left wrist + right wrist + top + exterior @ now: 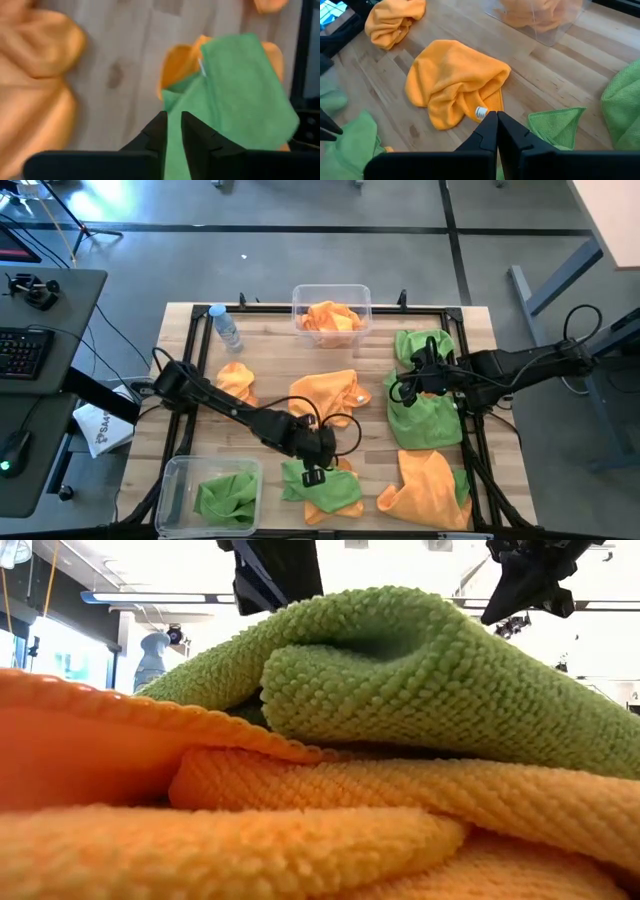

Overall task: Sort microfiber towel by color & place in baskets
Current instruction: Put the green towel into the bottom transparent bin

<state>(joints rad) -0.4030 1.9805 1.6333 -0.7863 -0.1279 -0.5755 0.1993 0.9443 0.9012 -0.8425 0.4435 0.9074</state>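
The left gripper [316,473] hovers over a bright green microfiber towel [318,483] lying atop an orange one, just beside the clear rectangular plastic basket [176,480] holding another green towel. The right gripper [404,388], fingers pressed together, hovers farther off over a green towel [424,420].

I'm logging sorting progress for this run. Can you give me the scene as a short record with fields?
far basket: holds orange towels
near-left basket: holds a green towel
loose orange towels: three on the table, plus one partly under a green one at the near edge
loose green towels: two at the right, one at the near edge, plus one partly under an orange one at the near right
left end effector: nearly shut, above near-edge green towel
right end effector: shut, above the right green pile
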